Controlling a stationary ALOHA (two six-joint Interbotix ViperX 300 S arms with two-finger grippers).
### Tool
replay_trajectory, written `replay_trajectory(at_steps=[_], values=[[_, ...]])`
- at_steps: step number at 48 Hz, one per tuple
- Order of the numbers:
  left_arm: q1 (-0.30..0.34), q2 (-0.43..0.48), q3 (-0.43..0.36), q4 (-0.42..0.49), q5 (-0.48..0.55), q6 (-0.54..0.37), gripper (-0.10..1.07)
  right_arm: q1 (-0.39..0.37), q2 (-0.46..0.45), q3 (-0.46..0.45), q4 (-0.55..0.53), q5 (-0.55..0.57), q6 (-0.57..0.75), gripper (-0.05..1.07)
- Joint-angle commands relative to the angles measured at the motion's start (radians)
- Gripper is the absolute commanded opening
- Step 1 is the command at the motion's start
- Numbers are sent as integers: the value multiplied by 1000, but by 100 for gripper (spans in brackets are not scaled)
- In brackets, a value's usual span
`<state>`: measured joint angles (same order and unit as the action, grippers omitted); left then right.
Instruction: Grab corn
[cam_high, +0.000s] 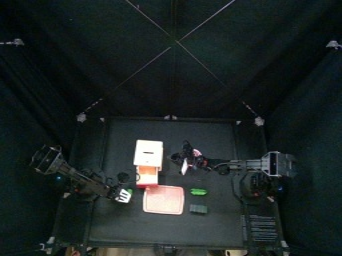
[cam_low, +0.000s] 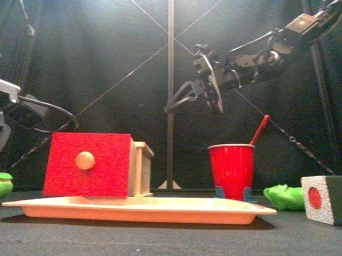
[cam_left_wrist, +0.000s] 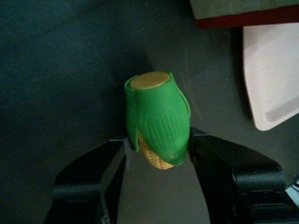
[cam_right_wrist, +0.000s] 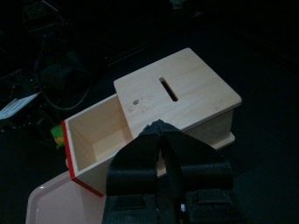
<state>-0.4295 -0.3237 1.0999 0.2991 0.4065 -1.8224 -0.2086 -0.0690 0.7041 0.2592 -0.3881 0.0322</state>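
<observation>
The corn (cam_left_wrist: 158, 122) is a small cob in a green husk with yellow showing at both ends. It lies on the black table between the two jaws of my left gripper (cam_left_wrist: 159, 149), which stand open close on either side of its near end. From above, this gripper (cam_high: 119, 196) sits at the table's left, just left of the pink tray (cam_high: 163, 201). My right gripper (cam_right_wrist: 160, 131) is shut and empty. It hangs high just to the right of the wooden box (cam_right_wrist: 176, 101), well above the table in the front view (cam_low: 201, 88).
A red-fronted wooden box (cam_low: 91, 165) and a red cup (cam_low: 231, 170) with a straw stand behind the pink tray (cam_low: 171, 208). A bright green piece (cam_low: 283, 193) and a white cube with a red dot (cam_low: 321, 198) lie at the right.
</observation>
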Motion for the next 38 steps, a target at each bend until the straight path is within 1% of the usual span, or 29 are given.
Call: replay_trajectory(at_steps=[1, 13, 17, 22, 27, 38], values=[[2, -64, -6, 15, 6, 2, 81, 2, -37, -11, -2, -9, -2, 3], [2, -236, 14, 106, 23, 3, 81, 0, -38, -12, -6, -11, -2, 3], [2, -273, 26, 123, 25, -2, 81, 0, -41, -9, -9, -9, -2, 3], [3, -295, 40, 138, 23, -2, 81, 0, -44, -8, -9, -9, -2, 3], [8, -298, 46, 158, 11, -3, 81, 2, -46, -6, -9, -9, -2, 3], [34, -304, 21, 229, -28, 5, 81, 2, -46, -5, -9, -11, -2, 3]])
